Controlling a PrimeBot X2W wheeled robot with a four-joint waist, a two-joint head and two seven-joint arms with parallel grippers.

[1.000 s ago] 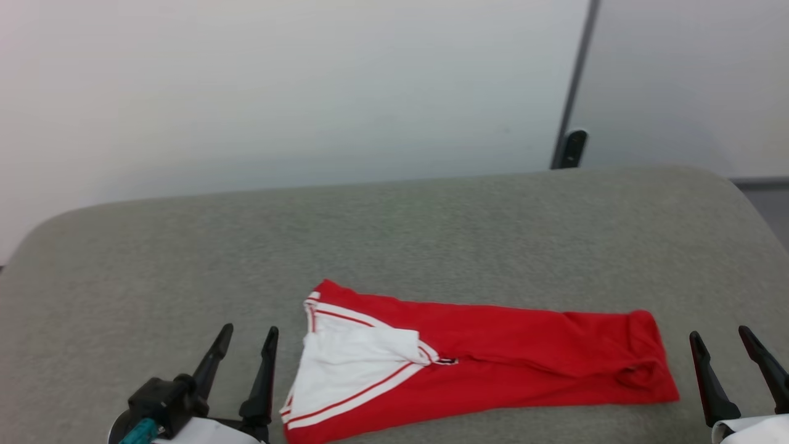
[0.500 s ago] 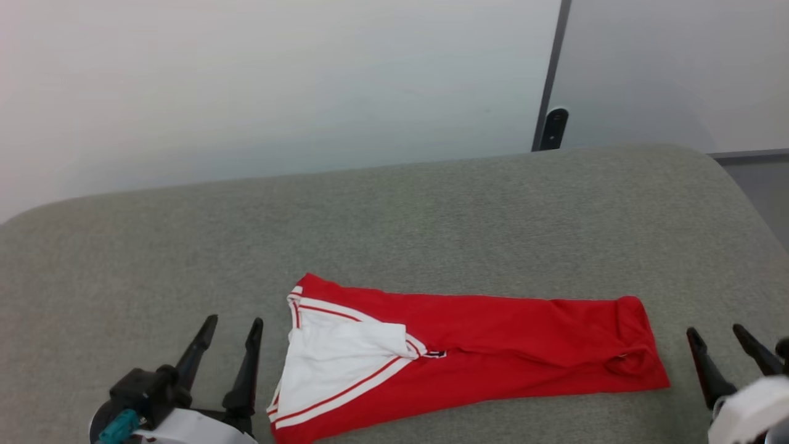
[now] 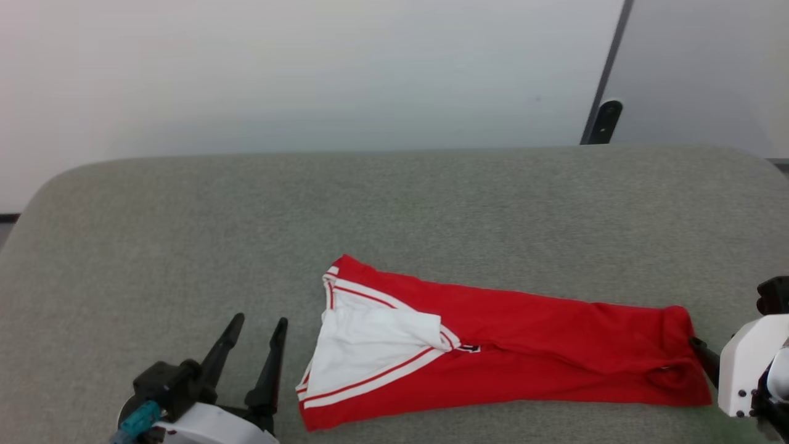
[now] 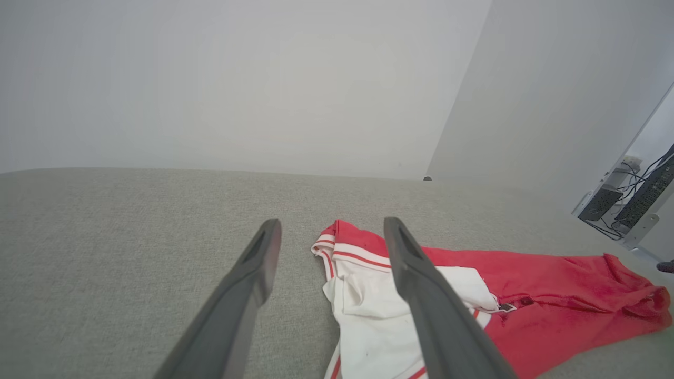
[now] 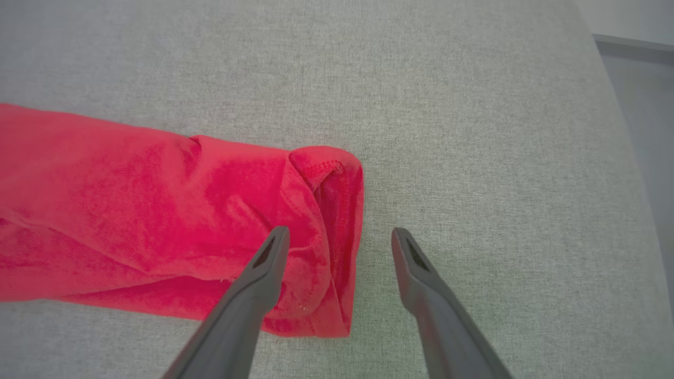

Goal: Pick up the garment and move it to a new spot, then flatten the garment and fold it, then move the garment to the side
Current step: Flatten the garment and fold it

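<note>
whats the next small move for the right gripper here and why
Probably lower the right gripper and close on the shirt at its right end. The jaws are open, one finger is over the red hem and the other is over bare grey padding. The shirt lies loose, held by nothing.

Garment (image 3: 493, 351) lies on padded surface (image 3: 394, 203), in the near half, centre to right, long axis left-right. White-trimmed end at left, folded over onto the body. Left gripper (image 3: 259, 320) near, just left of garment's left end, apart from it. Right gripper (image 5: 339, 231) at garment's right end: one finger over the fabric, the other over bare surface further right. Wall (image 3: 308, 74) behind the far edge.
</note>
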